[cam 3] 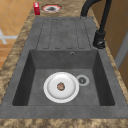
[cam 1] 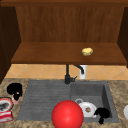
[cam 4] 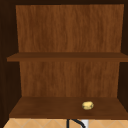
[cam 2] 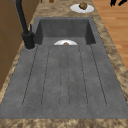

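My left hand (cam 1: 15,90) hovers over the countertop left of the sink, just above a red-rimmed plate (cam 1: 5,104) and a red box (cam 1: 6,116). My right hand (cam 1: 102,113) hangs at the front right corner of the basin, close beside a white plate (cam 1: 87,109) lying on the basin floor. That plate (cam 3: 50,87) carries a small brown morsel (cam 3: 60,86). The dark fingers (cam 2: 117,2) at the far right of the left side view look straight and hold nothing. A large red ball (cam 1: 67,115) sits in front of the sink's near edge.
A black faucet (cam 1: 67,75) stands behind the sink, with a white strip on the wall behind it. A yellow lump (cam 4: 87,105) lies on the lower cabinet shelf (cam 4: 50,107). Another plate with brown food (cam 2: 82,7) rests on the right counter. The ribbed drainboard (cam 2: 65,80) lies left of the basin.
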Robot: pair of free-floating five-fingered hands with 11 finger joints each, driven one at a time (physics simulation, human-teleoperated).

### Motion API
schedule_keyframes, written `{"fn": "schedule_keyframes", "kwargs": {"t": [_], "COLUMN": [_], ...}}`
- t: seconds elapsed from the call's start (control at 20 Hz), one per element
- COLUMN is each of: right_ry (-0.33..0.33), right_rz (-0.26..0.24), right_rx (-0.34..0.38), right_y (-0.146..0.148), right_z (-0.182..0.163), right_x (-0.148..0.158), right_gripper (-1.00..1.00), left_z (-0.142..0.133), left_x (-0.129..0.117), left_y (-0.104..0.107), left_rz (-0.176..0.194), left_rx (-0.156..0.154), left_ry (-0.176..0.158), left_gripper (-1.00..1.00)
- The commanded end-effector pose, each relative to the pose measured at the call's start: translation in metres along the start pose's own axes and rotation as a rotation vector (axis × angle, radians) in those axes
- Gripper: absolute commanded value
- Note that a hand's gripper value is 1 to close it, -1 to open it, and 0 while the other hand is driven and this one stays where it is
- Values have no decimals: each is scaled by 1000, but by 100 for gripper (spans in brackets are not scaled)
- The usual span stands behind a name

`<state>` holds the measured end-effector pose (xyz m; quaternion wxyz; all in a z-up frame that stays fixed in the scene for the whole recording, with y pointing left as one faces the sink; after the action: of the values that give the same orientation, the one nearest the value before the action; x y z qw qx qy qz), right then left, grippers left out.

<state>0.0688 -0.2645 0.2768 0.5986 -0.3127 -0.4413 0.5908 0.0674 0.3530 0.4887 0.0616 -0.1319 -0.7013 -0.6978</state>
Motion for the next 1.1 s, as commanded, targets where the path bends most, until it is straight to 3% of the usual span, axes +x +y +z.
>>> {"fn": "schedule_keyframes", "kwargs": {"t": [0.0, 0.15, 0.35, 1.05], "right_ry": [0, 0, 0, 0], "right_rz": [0, 0, 0, 0], "right_rx": [0, 0, 0, 0], "right_y": [0, 0, 0, 0], "right_z": [0, 0, 0, 0], "right_x": [0, 0, 0, 0], "right_gripper": [0, 0, 0, 0], "left_z": [27, 49, 79, 183], "left_x": [-31, -56, -82, -164], "left_y": [-15, -36, -62, -156], "left_rz": [0, 29, 29, 30], "left_rx": [0, -15, -38, -52], "left_ry": [0, 5, 12, 23], "left_gripper": [100, 100, 100, 100]}}
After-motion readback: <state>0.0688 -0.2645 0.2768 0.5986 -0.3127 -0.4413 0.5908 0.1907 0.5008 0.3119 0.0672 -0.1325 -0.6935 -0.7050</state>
